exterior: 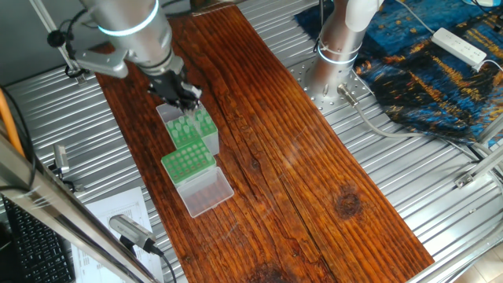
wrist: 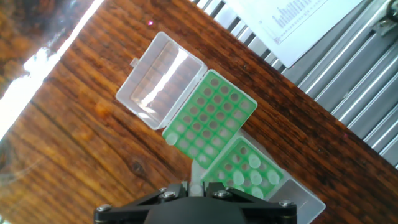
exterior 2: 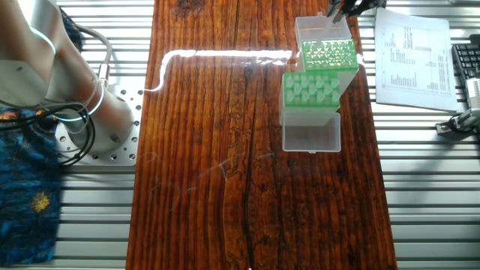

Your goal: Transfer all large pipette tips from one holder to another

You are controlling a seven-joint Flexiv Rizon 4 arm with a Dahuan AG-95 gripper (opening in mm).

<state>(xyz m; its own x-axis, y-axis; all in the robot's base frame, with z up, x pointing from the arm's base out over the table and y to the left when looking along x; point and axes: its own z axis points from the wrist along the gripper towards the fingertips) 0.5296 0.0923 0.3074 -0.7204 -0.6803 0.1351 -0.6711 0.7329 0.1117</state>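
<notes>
Two green tip holders stand side by side on the wooden board, each with a clear lid folded open. The far holder (exterior: 196, 126) (exterior 2: 328, 56) (wrist: 245, 171) carries several large pipette tips (wrist: 255, 163), pale green with round tops. The near holder (exterior: 189, 161) (exterior 2: 310, 88) (wrist: 210, 115) has just one tip, at a corner, and its other holes are bare. My gripper (exterior: 182, 98) (exterior 2: 349, 9) (wrist: 195, 186) hangs just above the far holder. A pale tip shows between its narrow-set fingers.
The open lids (exterior: 206, 191) (wrist: 160, 78) (wrist: 298, 202) stick out from both holders. A printed sheet (exterior 2: 412, 56) and a keyboard (exterior 2: 466, 64) lie beside the board. A second arm's base (exterior: 338, 47), a blue cloth (exterior: 424, 71) and a power strip (exterior: 460, 45) are across the board.
</notes>
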